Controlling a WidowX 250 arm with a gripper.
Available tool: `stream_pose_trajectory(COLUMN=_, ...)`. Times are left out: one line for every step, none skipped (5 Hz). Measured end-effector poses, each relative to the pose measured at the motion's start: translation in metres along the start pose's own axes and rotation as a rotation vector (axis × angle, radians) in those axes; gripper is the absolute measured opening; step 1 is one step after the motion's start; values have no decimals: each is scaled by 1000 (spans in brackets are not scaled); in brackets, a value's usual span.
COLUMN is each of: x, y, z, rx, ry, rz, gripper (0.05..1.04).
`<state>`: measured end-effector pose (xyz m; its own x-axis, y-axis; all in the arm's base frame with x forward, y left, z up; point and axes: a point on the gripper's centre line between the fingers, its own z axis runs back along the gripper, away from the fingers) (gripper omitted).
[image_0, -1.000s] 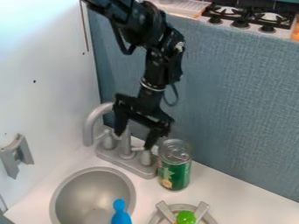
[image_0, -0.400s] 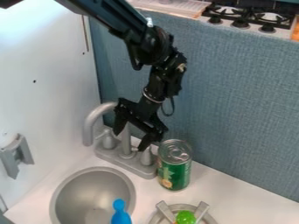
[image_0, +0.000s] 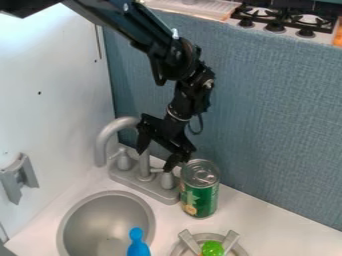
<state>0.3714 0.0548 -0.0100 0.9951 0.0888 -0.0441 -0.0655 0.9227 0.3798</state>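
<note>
While my gripper hangs with jaws spread, one green can stands near them. One faucet rises beside them, one sink basin below.

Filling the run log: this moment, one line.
black two-finger end effector: open | grasp: none | at: grey curved faucet | near: upright green metal can

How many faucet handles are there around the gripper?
2. One handle is at the left of the faucet base; the other handle is at its right, beside the green can. I see none hidden.
</note>
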Motion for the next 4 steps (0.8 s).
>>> stream_pose_trajectory(x=4, y=-3, z=-3, rx=-9, ry=-20, rz=-3, gripper=1001)
stream_pose_trajectory(x=5, y=1, z=-12, rx=-6, ry=-2, rz=1, gripper=1001)
stream_pose_trajectory(x=4, y=4, z=-27, rx=6, ry=12, rz=-6, gripper=1001)
stream_pose_trajectory(x=8, y=1, z=-28, rx=-10, ry=-23, rz=-8, gripper=1001)
